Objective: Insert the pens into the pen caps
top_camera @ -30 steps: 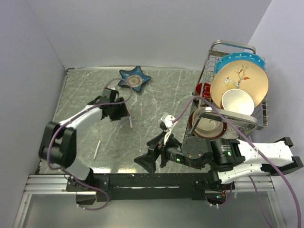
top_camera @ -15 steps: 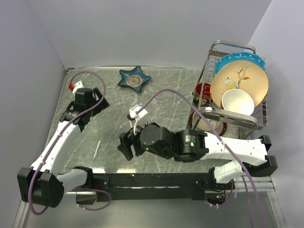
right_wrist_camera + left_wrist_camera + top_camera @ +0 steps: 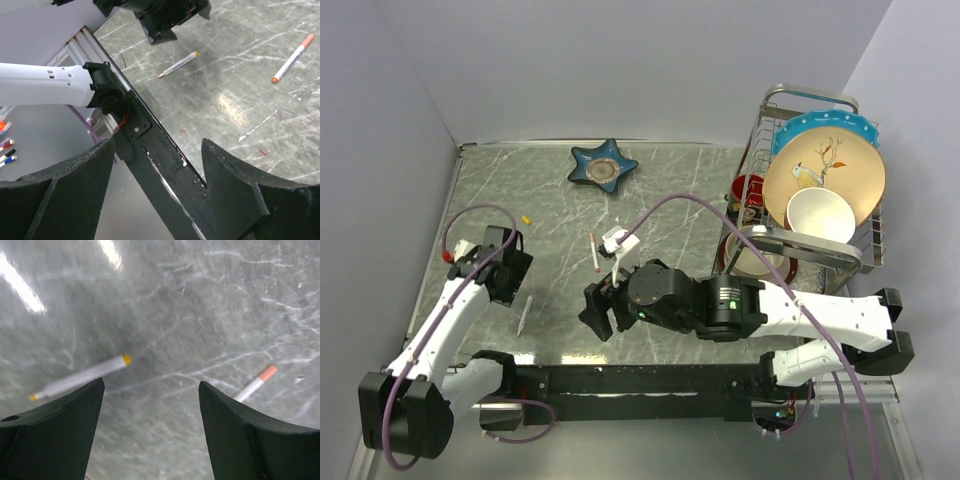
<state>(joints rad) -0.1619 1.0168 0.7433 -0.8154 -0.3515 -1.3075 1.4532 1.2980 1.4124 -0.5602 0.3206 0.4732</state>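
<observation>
Left wrist view smearing; yellow-tipped pen [image 3: 80, 380] showing blurred. Orange-ended pen [image 3: 257, 383] running behind finger [image 3: 250, 440] of left gripper [image 3: 150, 387], lower length hiding; orange end reading as cap or tip, not telling. Yellow cap [image 3: 527, 219] appearing as speck in top view. Same gripper getting cropped at right wrist view's top edge.

Grey-green veined table [image 3: 700, 190]; white yellow-tipped pen [image 3: 80, 379]; white orange-tipped pen [image 3: 255, 385]; blue star dish [image 3: 604, 167]
</observation>
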